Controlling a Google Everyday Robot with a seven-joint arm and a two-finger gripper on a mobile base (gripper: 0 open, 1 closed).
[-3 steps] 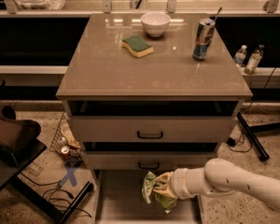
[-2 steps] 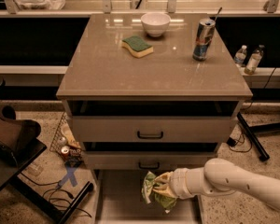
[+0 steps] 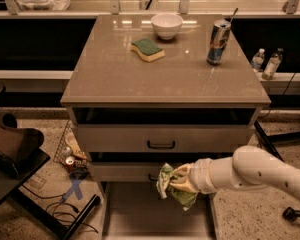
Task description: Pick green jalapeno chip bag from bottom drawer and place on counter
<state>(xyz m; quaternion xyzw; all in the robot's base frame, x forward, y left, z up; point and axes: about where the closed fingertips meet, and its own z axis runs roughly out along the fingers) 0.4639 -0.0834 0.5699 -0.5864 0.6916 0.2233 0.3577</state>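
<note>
The green jalapeno chip bag is crumpled and held in my gripper, lifted above the open bottom drawer in front of the middle drawer's face. My white arm reaches in from the lower right. The gripper is shut on the bag, and its fingertips are mostly hidden by the foil. The counter is the glossy beige top of the cabinet above.
On the counter stand a white bowl, a green-topped yellow sponge and a drink can. Two upper drawers with black handles are shut. Cans and litter lie at the left; a dark chair stands at far left.
The gripper has lifted the chip bag up from the bottom drawer, from near the drawer floor to the level of the middle drawer's front.
</note>
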